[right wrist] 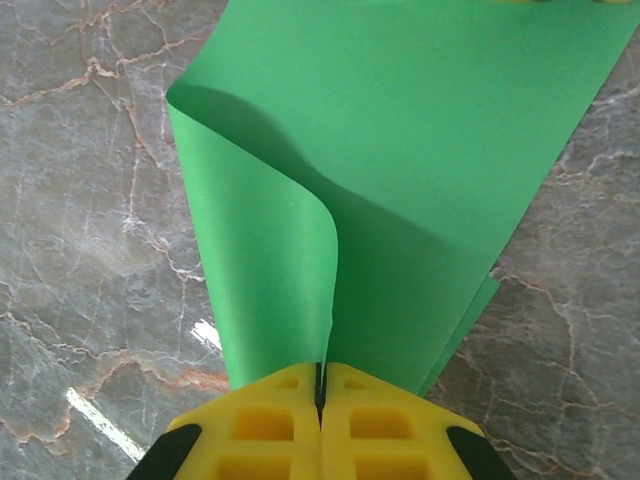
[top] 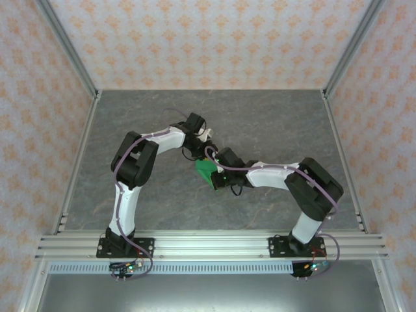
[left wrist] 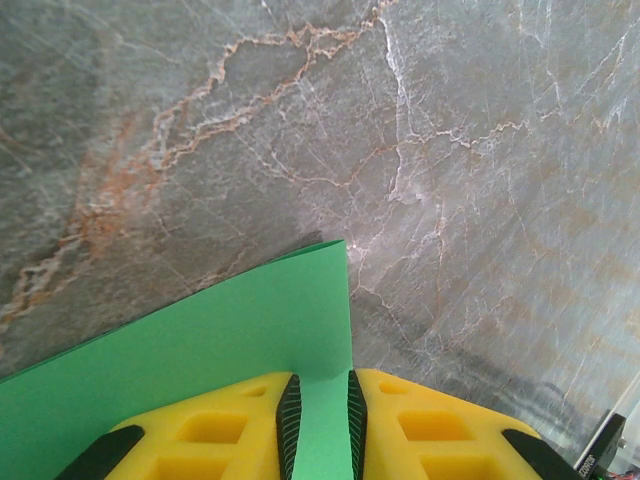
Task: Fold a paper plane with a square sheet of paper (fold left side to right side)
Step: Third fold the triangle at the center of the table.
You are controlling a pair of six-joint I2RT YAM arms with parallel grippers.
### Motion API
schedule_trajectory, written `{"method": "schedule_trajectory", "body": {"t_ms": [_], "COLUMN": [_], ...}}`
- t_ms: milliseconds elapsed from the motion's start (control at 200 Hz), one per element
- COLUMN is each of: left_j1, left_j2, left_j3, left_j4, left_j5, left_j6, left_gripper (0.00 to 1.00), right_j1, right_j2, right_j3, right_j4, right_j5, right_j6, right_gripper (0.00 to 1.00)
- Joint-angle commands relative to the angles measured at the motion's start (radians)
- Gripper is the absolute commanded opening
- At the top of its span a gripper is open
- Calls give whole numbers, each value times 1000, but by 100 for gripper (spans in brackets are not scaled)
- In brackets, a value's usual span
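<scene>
Right gripper [right wrist: 321, 392] pinches shut on the curled-up edge of the square sheet of paper [right wrist: 400, 130], at the middle of the table [top: 279, 117]; left gripper [left wrist: 320, 425] jaws sit a sliver apart with paper between, grip unclear; carry flap over low, match edges, then crease.

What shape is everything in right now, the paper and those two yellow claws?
Bright green square sheet of paper: partly folded, one flap curled over, not creased flat.
Right yellow-fingered gripper: shut on the flap's edge.
Left yellow-fingered gripper: open a little, flat paper showing in the gap.
</scene>
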Motion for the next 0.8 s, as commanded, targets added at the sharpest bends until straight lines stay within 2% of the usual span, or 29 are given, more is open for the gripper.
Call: {"method": "schedule_trajectory", "body": {"t_ms": [0, 791], "left_j1": [-22, -25], "left_j2": [61, 64], "left_j3": [-4, 0], "left_j4": [-64, -69], "left_j5": [-27, -28], "left_j6": [8, 9], "left_gripper": [25, 25], "right_j1": [-7, -7], "right_j2": [16, -24], "right_j3": [22, 20], "right_j4": [-30, -34], "right_j5": [27, 56], "right_j6": [7, 18], "right_gripper": [5, 5]}}
